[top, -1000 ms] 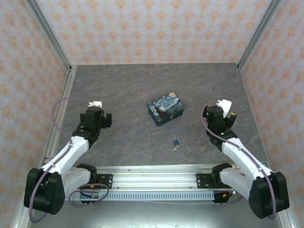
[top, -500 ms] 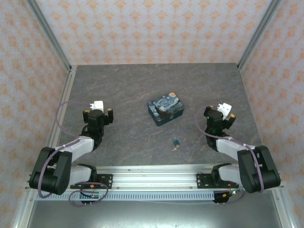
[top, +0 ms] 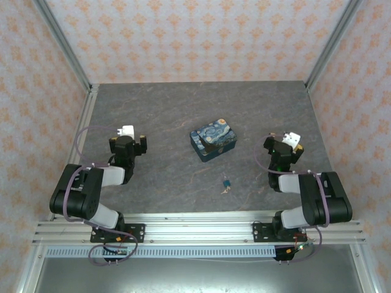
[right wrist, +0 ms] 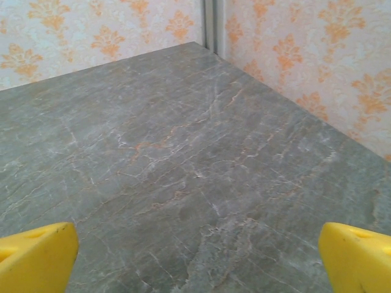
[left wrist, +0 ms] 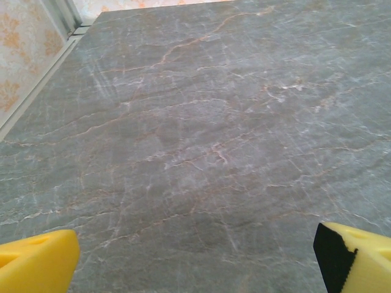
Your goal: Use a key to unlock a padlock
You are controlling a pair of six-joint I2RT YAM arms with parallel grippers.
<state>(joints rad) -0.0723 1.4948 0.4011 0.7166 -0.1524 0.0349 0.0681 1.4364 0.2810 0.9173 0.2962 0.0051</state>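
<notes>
While both arms sit folded low toward the bottom of the overhead frame, the left gripper (top: 127, 141) rests at centre left, its yellow fingers (left wrist: 36, 265) spread wide with bare marble-patterned table (top: 165, 110) between them. The table's left edge lies near it. To its right, open surface runs to the starry-night tin (top: 213, 143) at frame centre. The padlock (top: 226, 182) lies below the tin and apart from it. The key (top: 224, 190) is at the padlock's lower edge; whether they touch cannot be told. Open table surrounds both. At centre right, the right gripper (top: 284, 145) holds its fingers equally wide and empty, near the right wall.
</notes>
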